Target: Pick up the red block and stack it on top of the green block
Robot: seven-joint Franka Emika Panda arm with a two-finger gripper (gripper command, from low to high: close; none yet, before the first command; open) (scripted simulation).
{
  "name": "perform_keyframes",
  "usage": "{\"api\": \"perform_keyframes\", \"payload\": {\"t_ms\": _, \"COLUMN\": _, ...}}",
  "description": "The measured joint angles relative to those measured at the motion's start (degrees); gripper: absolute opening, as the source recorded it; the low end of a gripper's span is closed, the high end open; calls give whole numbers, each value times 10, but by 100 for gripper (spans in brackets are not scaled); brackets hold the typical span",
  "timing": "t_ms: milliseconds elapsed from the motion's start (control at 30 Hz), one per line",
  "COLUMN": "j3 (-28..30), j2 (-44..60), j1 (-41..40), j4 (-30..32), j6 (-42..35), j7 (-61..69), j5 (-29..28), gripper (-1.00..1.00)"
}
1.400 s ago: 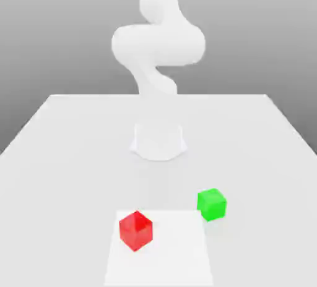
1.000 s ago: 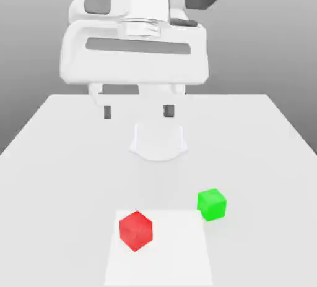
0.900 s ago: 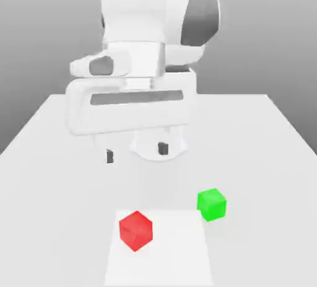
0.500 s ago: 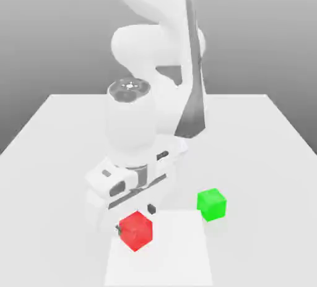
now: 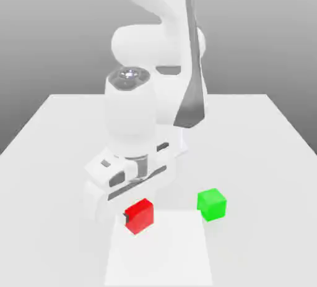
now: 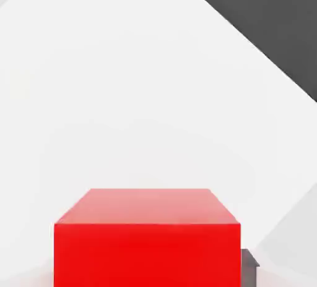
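Progress first, from the exterior view: I have the small bright red cube (image 5: 139, 216) clamped in the jaws of the white two-finger gripper (image 5: 137, 217). A dark fingertip (image 5: 127, 219) presses its side toward the exterior view's left, and the far finger is hidden behind the cube. The cube looks to sit slightly above the white table (image 5: 260, 143), though I cannot be sure it has cleared the surface. So I judge the pick done or nearly so; the lift, the carry and the placing are all left. The small bright green cube (image 5: 212, 204) stands untouched toward the exterior view's right of the red one, near but clearly apart, with bare table between them. A lighter square patch (image 5: 167, 255) lies on the table below the red cube, close to the near edge. Nothing blocks a sideways carry, provided I raise the red cube above the green top first. The table's side edges are well away.

From the hand view, the red cube (image 6: 147, 239) sits squarely held, with one dark fingertip (image 6: 249, 266) touching its side. Beyond it I see open white table (image 6: 124, 81), then a table edge meeting dark ground.
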State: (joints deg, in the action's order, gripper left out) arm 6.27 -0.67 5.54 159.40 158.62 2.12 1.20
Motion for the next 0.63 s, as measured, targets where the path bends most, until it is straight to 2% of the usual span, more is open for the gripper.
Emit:
{"api": "perform_keyframes", "payload": {"t_ms": 267, "j3": -118, "j2": -151, "j1": 117, "j4": 105, "j6": -45, "j7": -157, "j5": 28, "gripper": -100}}
{"api": "perform_keyframes", "payload": {"t_ms": 500, "j3": -134, "j2": -31, "j1": 114, "j4": 109, "j6": 79, "j7": -187, "j5": 4, "gripper": -100}}
{"api": "perform_keyframes", "payload": {"t_ms": 533, "j3": -133, "j2": -11, "j1": 111, "j4": 108, "j6": 97, "j7": -193, "j5": -5, "gripper": 100}}
{"api": "perform_keyframes", "payload": {"t_ms": 633, "j3": -133, "j2": -11, "j1": 111, "j4": 108, "j6": 97, "j7": -193, "j5": -5, "gripper": 100}}
